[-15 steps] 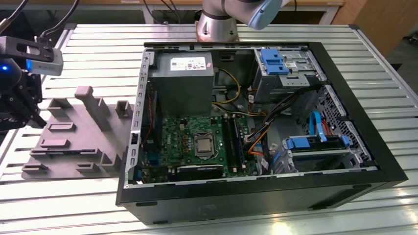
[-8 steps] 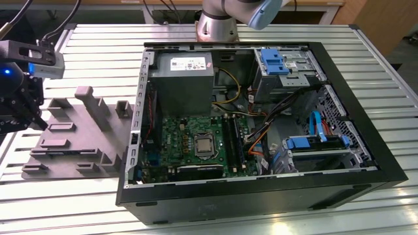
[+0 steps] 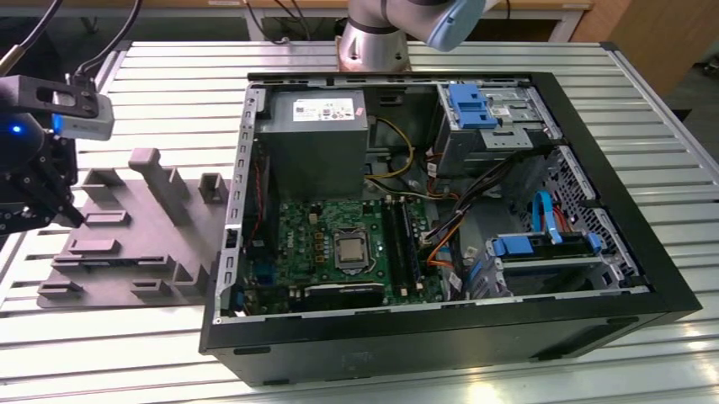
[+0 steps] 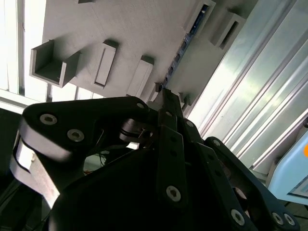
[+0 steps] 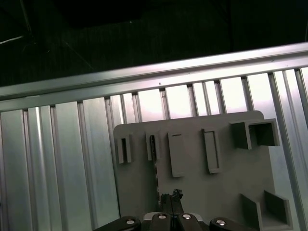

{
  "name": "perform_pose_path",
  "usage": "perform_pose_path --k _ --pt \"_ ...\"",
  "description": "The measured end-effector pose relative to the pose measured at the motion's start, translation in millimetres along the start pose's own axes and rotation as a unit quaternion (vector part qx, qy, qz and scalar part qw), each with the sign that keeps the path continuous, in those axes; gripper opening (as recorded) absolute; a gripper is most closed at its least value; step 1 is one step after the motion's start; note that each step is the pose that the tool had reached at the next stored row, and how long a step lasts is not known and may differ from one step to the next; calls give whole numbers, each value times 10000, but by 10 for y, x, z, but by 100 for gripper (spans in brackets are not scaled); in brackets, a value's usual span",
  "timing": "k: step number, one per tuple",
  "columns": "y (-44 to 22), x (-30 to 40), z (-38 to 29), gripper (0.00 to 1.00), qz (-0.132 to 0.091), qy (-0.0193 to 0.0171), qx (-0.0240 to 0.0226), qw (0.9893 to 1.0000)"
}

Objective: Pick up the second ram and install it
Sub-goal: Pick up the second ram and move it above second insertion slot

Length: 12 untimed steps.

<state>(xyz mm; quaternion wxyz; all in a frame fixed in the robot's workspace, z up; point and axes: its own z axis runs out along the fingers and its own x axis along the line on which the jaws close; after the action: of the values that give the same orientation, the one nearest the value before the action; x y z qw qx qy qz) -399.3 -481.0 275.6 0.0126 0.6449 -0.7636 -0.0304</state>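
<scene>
Now, your gripper (image 5: 174,194) hangs over the grey fixture plate (image 5: 216,192), pinched together and holding nothing; the second ram (image 5: 157,174) stands on edge on that same plate.

Arm (image 3: 376,38) base at rear, pincer (image 3: 47,209) hangs low at exterior view's left, pointing down, fingertips (image 5: 169,202) closed together

On the surface (image 3: 168,76), fixture (image 3: 124,223) at the exterior view's left, case (image 3: 450,337) at its right — ram (image 4: 186,41) slotted in the fixture.
</scene>
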Motion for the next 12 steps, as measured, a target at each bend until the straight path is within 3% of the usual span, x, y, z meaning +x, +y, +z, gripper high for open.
perform_pose_path --k 12 --pt "-9 24 85 11 -3 -3 0 10000"
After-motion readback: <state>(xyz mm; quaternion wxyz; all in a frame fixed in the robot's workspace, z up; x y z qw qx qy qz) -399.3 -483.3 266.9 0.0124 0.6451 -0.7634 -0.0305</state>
